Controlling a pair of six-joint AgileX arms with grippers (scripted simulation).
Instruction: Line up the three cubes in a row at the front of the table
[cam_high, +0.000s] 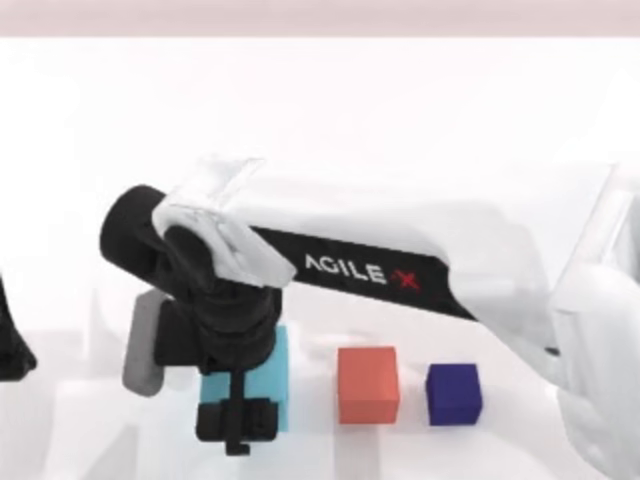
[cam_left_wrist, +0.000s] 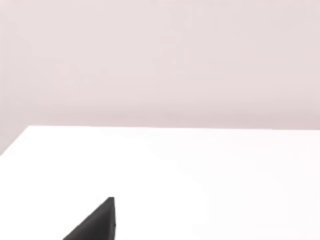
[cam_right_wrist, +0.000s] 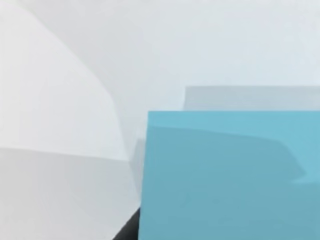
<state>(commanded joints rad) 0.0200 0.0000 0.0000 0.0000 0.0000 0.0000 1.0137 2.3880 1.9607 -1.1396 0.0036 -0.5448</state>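
Note:
Three cubes stand in a row near the front of the table (cam_high: 400, 120): a large light cyan-blue cube (cam_high: 272, 375) at the left, a coral-red cube (cam_high: 368, 385) in the middle and a small navy cube (cam_high: 453, 394) at the right. My right arm reaches across from the right, and its gripper (cam_high: 236, 425) sits over the cyan cube, shut on it and hiding much of its top. In the right wrist view the cyan cube (cam_right_wrist: 230, 175) fills the lower right of the frame, with one dark finger (cam_right_wrist: 131, 231) against its side. My left arm (cam_high: 10, 350) is parked at the far left edge.
A pale pinkish band (cam_high: 320, 15) runs along the table's far edge. The right arm's white forearm (cam_high: 420, 260) spans the space behind the cubes. The left wrist view holds only bare table (cam_left_wrist: 200, 175) and one dark fingertip (cam_left_wrist: 97, 222).

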